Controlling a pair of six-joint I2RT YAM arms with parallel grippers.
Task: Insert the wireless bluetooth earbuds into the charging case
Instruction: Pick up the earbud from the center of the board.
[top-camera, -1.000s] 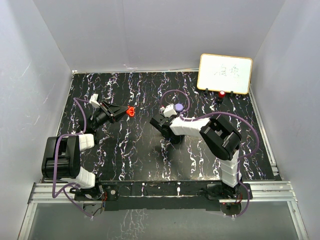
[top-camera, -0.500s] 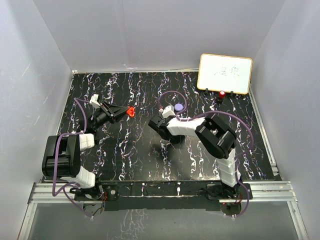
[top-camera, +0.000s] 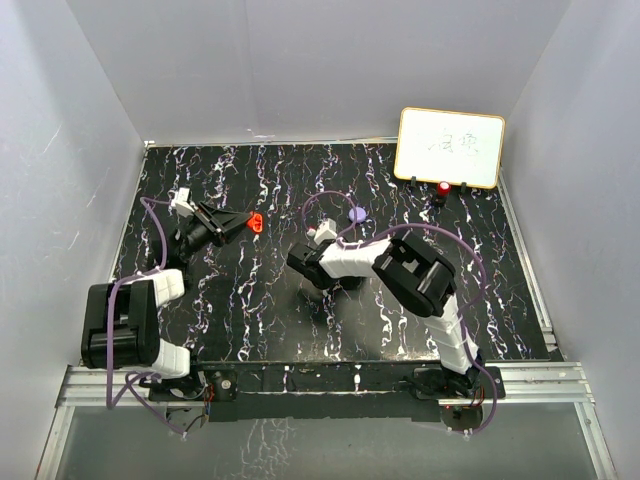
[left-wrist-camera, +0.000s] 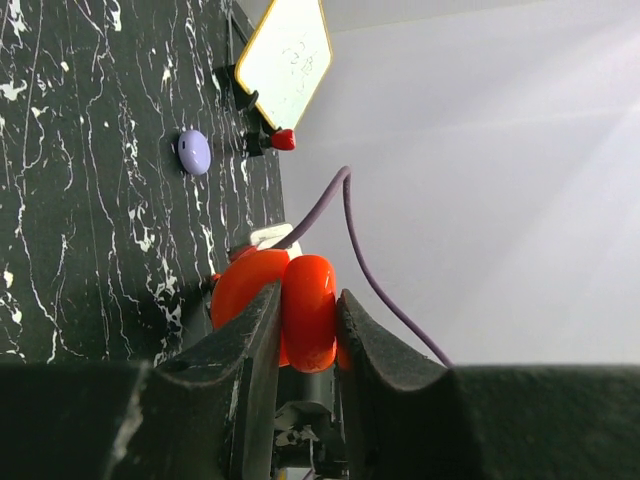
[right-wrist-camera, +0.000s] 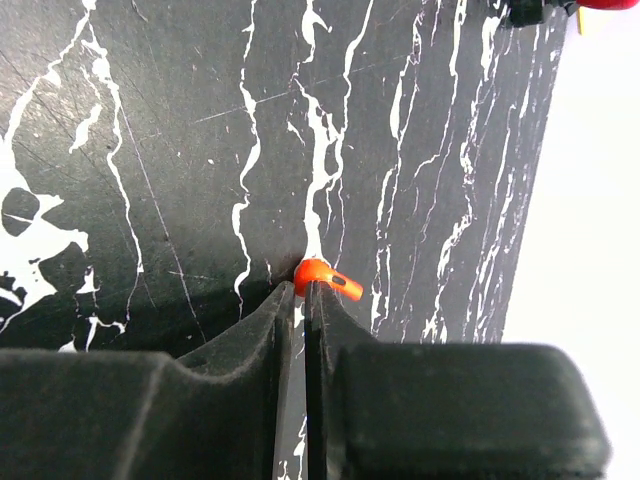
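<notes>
Near the middle of the black marbled table, your right gripper has its claw pinched together on the red earbud. It grips the bud only by one edge at the very fingertips, so most of it sticks out to the side, close above the surface. Over on the left, your left gripper is clamped on the red charging case, which looks lifted off the table, its rounded halves bulging past the fingers. The lavender case lies well apart toward the back. Expect the bud to be featherlight, hard and glossy, so it may twist or squirt out of a tip pinch; a hold across its thicker body would be safer. The case is rigid and smooth too, so press squarely on its flat faces
</notes>
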